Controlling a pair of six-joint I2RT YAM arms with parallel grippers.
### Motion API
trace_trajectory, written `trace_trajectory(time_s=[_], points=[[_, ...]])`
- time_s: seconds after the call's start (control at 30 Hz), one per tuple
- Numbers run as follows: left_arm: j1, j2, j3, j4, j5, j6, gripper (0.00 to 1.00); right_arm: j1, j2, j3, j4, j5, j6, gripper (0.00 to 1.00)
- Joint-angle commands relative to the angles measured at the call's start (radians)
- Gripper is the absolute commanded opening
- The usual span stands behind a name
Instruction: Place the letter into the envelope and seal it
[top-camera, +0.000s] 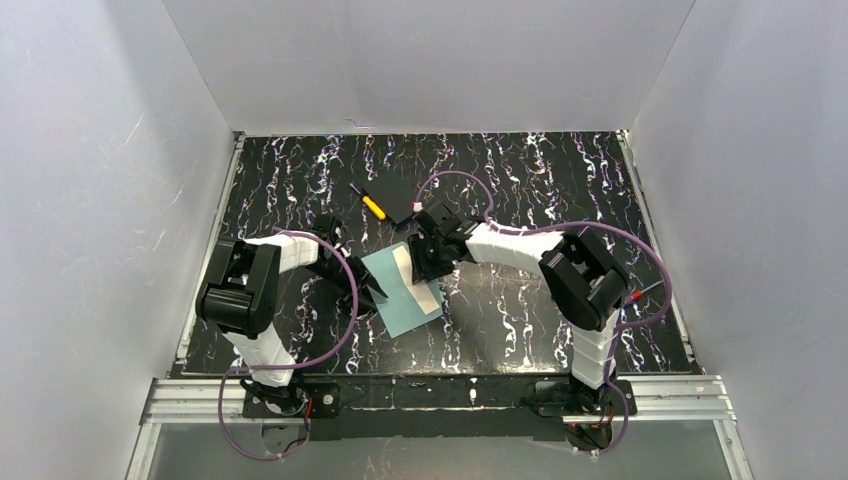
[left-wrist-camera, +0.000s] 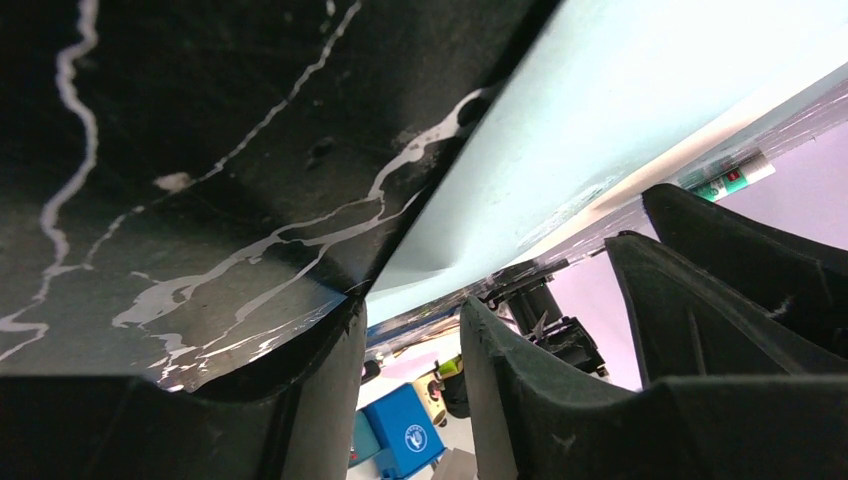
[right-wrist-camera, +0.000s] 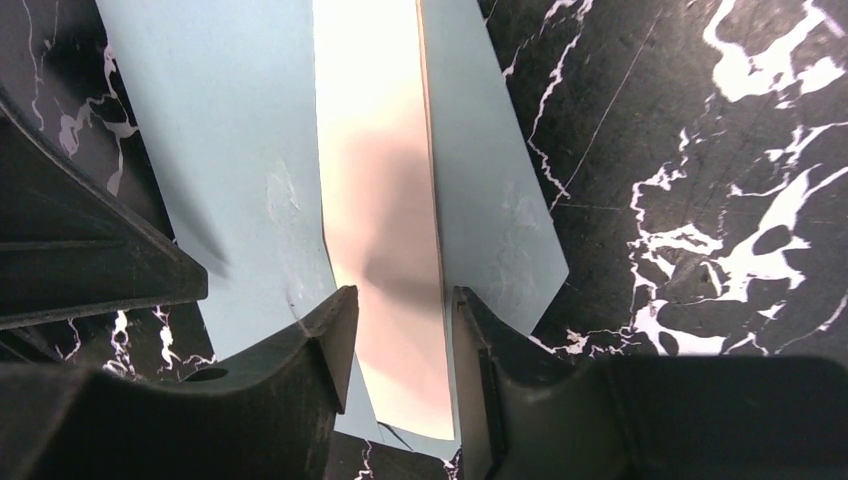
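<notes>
The pale teal envelope (top-camera: 398, 295) lies flat on the black marbled table. The tan letter (top-camera: 418, 280) shows as a strip along the envelope's right side. In the right wrist view the letter (right-wrist-camera: 380, 180) lies between two teal parts of the envelope (right-wrist-camera: 220, 150). My right gripper (top-camera: 428, 266) is low over it and open; its fingertips (right-wrist-camera: 400, 310) stand on either side of the tan strip. My left gripper (top-camera: 374, 292) is at the envelope's left edge. In its wrist view it (left-wrist-camera: 410, 330) is open and empty, with the envelope's edge (left-wrist-camera: 520, 150) just ahead.
A flat black square pad (top-camera: 395, 195) lies behind the envelope, with a yellow-handled tool (top-camera: 373, 206) at its left edge. The small white plug of my right arm's purple cable shows beside it. White walls enclose the table on three sides.
</notes>
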Motion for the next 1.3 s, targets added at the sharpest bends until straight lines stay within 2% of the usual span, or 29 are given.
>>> trace_trajectory(time_s=[0.0,0.13,0.4,0.57,0.67,0.87,0.93,1.17,1.27], points=[[-0.003,0.056,-0.040,0.015,-0.199,0.052,0.40,-0.018,0.011,-0.042,0.053,-0.061,0.018,0.45],[-0.003,0.064,-0.052,0.062,-0.160,0.035,0.40,-0.024,0.023,-0.068,0.095,-0.128,0.041,0.37],[-0.003,0.088,-0.062,0.136,-0.105,0.009,0.41,-0.032,0.025,-0.132,0.230,-0.278,0.129,0.33],[-0.003,0.087,-0.056,0.146,-0.105,0.011,0.41,-0.032,0.025,-0.155,0.268,-0.294,0.154,0.29],[-0.003,0.089,-0.051,0.135,-0.112,0.026,0.41,-0.032,0.028,-0.145,0.255,-0.276,0.143,0.30],[-0.003,0.068,-0.057,0.116,-0.135,0.033,0.41,-0.038,-0.024,-0.109,0.216,-0.189,0.137,0.48],[-0.003,0.068,-0.058,0.118,-0.130,0.030,0.41,-0.041,-0.039,-0.102,0.178,-0.156,0.130,0.50],[-0.003,0.086,-0.062,0.155,-0.087,0.008,0.41,-0.040,0.001,-0.142,0.223,-0.200,0.156,0.45],[-0.003,0.090,-0.065,0.167,-0.078,0.009,0.41,-0.038,0.023,-0.148,0.259,-0.227,0.162,0.38]])
